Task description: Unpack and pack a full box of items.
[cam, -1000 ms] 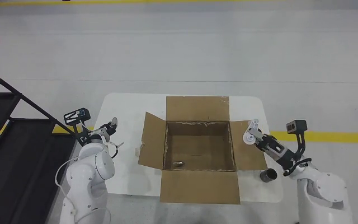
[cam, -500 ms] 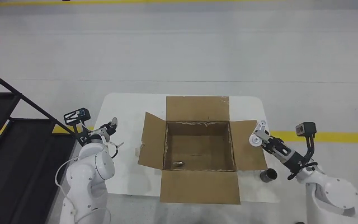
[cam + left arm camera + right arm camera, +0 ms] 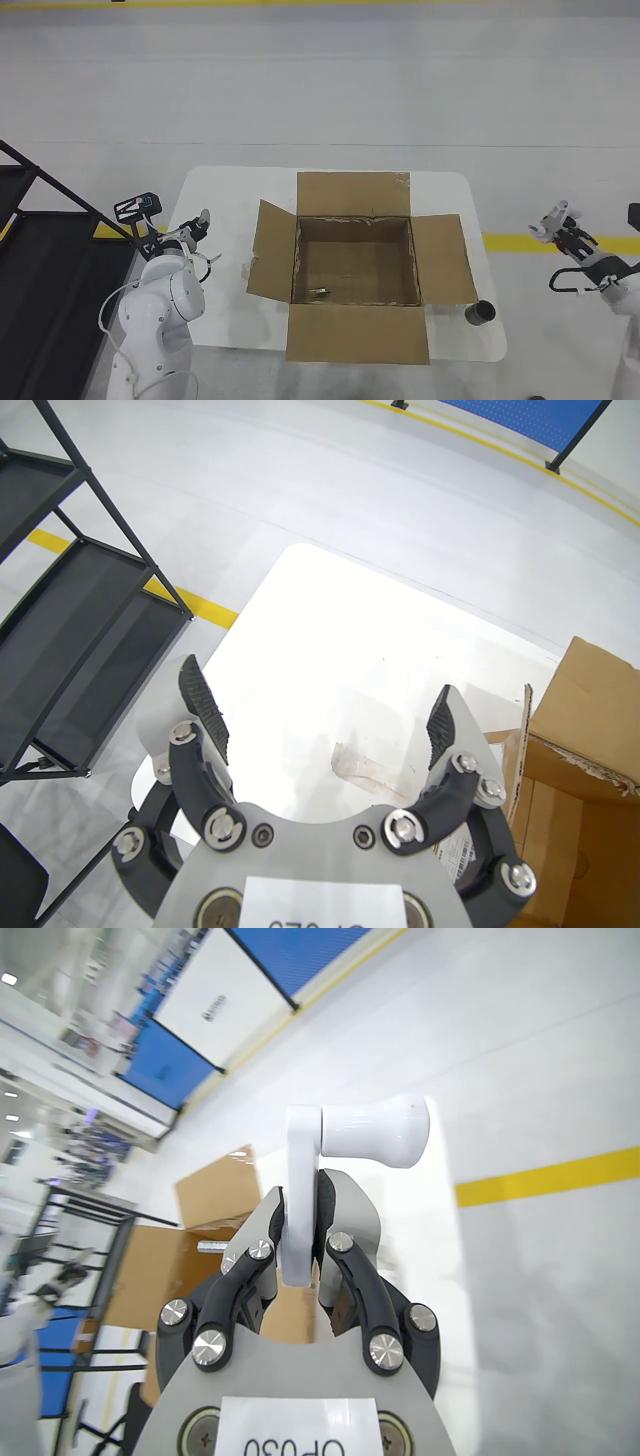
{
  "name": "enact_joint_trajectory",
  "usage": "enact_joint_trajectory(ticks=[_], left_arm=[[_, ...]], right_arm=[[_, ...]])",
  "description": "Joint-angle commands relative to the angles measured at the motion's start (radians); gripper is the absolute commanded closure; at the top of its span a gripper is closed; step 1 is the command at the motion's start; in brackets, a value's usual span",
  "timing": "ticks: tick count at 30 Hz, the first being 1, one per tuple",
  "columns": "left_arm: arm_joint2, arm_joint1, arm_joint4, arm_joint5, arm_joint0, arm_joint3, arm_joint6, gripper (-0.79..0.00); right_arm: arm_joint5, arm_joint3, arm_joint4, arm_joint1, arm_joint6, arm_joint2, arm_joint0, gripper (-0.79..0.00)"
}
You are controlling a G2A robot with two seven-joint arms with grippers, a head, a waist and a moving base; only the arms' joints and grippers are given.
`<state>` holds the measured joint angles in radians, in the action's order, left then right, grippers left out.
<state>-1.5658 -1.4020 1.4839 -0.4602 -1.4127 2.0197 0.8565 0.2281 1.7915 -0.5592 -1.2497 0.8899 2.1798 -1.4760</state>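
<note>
The right end effector (image 3: 560,214) grips a white handle (image 3: 552,218). In the top view it has swung from above the box's right flap to out past the bench's (image 3: 225,200) right edge, over the floor. The open box (image 3: 355,262) sits mid-bench with one small item (image 3: 318,292) left on its bottom, and a dark cup (image 3: 480,313) stands near the bench's near right corner. The left end effector (image 3: 198,221) has stayed by the bench's left edge.

In the left wrist view, the left end effector's jaws are spread wide and empty above the bare bench, with a tape scrap (image 3: 361,768) lying beside the box.

In the right wrist view, the pads are clamped on the handle's flat arm, its knob sticking out sideways, and the box is well behind.

I judge that unpacking is nearly done: the handle still needs setting down, and one item remains inside.
</note>
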Motion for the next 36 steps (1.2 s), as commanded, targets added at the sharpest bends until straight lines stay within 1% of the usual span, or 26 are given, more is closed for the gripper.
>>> enact_joint_trajectory(ticks=[1, 4, 9, 13, 17, 19, 31, 32, 34, 36], left_arm=[[0.000, 0.000, 0.000, 0.000, 0.000, 0.000, 0.000, -0.785], [0.000, 0.000, 0.000, 0.000, 0.000, 0.000, 0.000, -0.785], [0.000, 0.000, 0.000, 0.000, 0.000, 0.000, 0.000, -0.785], [0.000, 0.000, 0.000, 0.000, 0.000, 0.000, 0.000, -0.785], [0.000, 0.000, 0.000, 0.000, 0.000, 0.000, 0.000, -0.785], [0.000, 0.000, 0.000, 0.000, 0.000, 0.000, 0.000, -0.785], [0.000, 0.000, 0.000, 0.000, 0.000, 0.000, 0.000, -0.785], [0.000, 0.000, 0.000, 0.000, 0.000, 0.000, 0.000, -0.785], [0.000, 0.000, 0.000, 0.000, 0.000, 0.000, 0.000, -0.785], [0.000, 0.000, 0.000, 0.000, 0.000, 0.000, 0.000, -0.785]], right_arm=[[0.016, -0.028, -0.138, 0.012, 0.015, -0.011, 0.018, 0.000], [0.051, -0.055, -0.275, 0.026, 0.021, -0.037, 0.028, 0.000], [0.101, -0.099, -0.504, 0.040, 0.004, -0.130, 0.025, 0.000], [0.120, -0.154, -0.618, 0.046, 0.000, -0.213, 0.038, 0.000], [0.118, -0.218, -0.668, 0.050, -0.008, -0.265, 0.071, 0.000], [0.113, -0.254, -0.623, 0.049, -0.009, -0.279, 0.091, 0.000], [0.113, -0.254, -0.623, 0.049, -0.009, -0.279, 0.091, 0.000], [0.123, -0.241, -0.657, 0.050, -0.009, -0.294, 0.083, 0.000], [0.092, -0.216, -0.716, 0.051, 0.002, -0.324, 0.072, 0.000], [0.063, -0.210, -0.733, 0.050, 0.050, -0.355, 0.072, 0.000]])
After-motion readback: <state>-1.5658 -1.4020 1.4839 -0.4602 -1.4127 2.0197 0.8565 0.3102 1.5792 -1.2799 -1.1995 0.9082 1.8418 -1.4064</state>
